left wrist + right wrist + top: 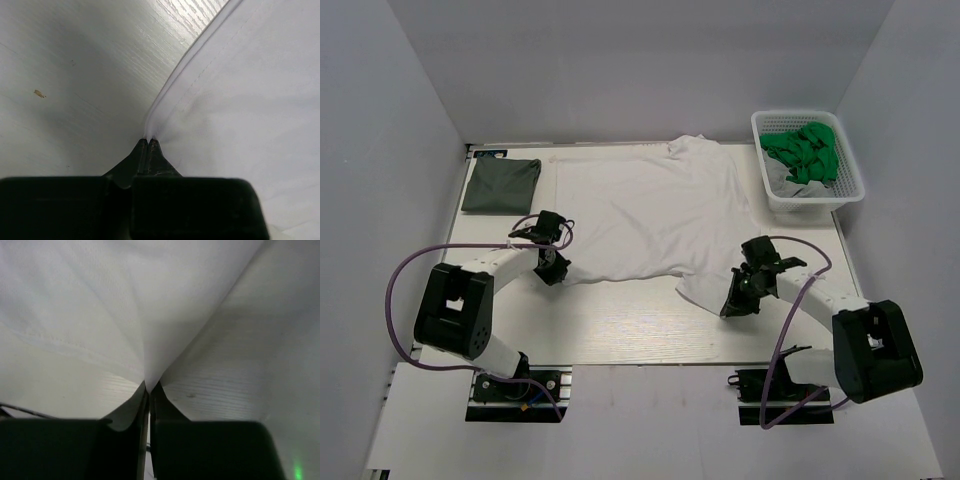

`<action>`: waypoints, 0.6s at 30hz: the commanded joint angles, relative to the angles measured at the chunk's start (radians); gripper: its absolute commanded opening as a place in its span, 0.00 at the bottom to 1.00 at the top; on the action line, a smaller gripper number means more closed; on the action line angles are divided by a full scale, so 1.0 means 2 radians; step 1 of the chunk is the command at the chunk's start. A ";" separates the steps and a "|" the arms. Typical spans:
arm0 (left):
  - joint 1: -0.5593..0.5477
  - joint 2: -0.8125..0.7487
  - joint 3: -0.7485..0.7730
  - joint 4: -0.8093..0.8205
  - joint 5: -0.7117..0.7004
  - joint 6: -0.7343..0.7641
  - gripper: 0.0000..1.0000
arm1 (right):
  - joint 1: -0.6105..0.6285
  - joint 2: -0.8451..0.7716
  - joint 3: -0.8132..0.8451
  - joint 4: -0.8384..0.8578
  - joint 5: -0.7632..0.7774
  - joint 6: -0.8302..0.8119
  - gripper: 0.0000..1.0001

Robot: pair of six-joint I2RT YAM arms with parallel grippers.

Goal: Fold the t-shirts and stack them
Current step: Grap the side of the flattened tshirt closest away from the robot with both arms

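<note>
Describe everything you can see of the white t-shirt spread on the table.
The white t-shirt is plain, soft-looking cloth, spread mostly flat across the table with light wrinkles and a bunched far edge. The left gripper pinches its hemmed near-left edge. The right gripper pinches a fold at its near-right corner, tenting the cloth there.

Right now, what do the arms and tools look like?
Left arm and right arm: white links, boxy black joint housings, black base plates. A purple cable loops along each. Left tool and right tool: black, two slim tapered fingers.

Even overhead light, soft shadows, dim wrist views
</note>
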 commanded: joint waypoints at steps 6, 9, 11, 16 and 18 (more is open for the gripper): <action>0.001 -0.022 0.002 -0.041 0.032 0.021 0.00 | 0.001 -0.021 0.005 -0.040 -0.008 0.001 0.00; 0.001 -0.042 0.002 -0.074 0.028 0.025 0.00 | 0.003 -0.052 0.004 -0.090 -0.032 0.001 0.00; 0.001 -0.055 -0.020 -0.084 0.028 0.025 0.00 | 0.001 -0.081 -0.010 -0.123 -0.050 0.002 0.00; 0.001 -0.104 -0.047 -0.101 0.037 0.030 0.00 | 0.002 -0.145 -0.035 -0.160 -0.105 0.012 0.00; 0.001 -0.109 -0.047 -0.101 0.042 0.037 0.00 | 0.004 -0.151 -0.034 -0.161 -0.106 0.011 0.00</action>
